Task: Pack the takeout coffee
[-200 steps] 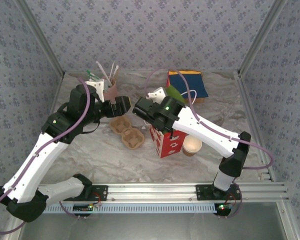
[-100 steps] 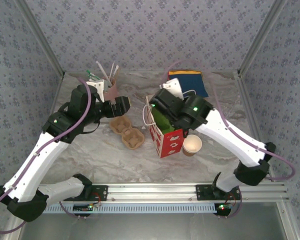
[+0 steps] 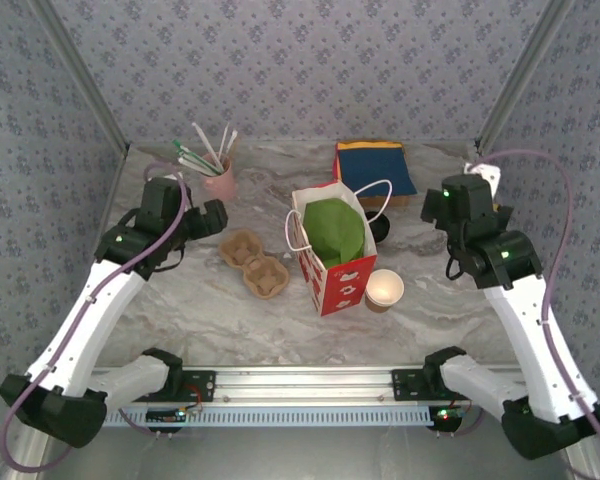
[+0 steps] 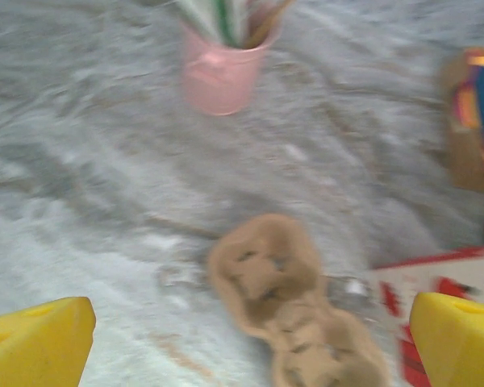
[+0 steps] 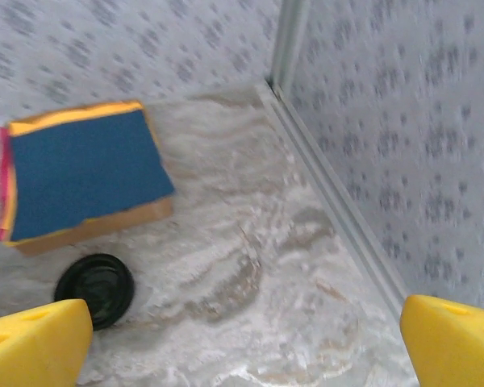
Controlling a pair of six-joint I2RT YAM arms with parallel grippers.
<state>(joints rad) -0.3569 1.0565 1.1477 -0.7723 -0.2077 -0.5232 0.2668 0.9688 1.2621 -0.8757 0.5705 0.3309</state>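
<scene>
From a fixed perch above and behind the arm bases (image 3: pixel 170 375), we look down and forward over the whole table (image 3: pixel 200 310). Riding behind the wide-spread left gripper (image 4: pixel 246 343), we look down and forward from well above the tabletop toward its far side, sharing the cardboard cup carrier (image 4: pixel 282 298) and pink cup (image 4: pixel 222 76) with the overhead view. Behind the equally spread right gripper (image 5: pixel 244 343) we face the far right corner from higher up, sharing the blue box (image 5: pixel 81 169) and black lid (image 5: pixel 94 288).
</scene>
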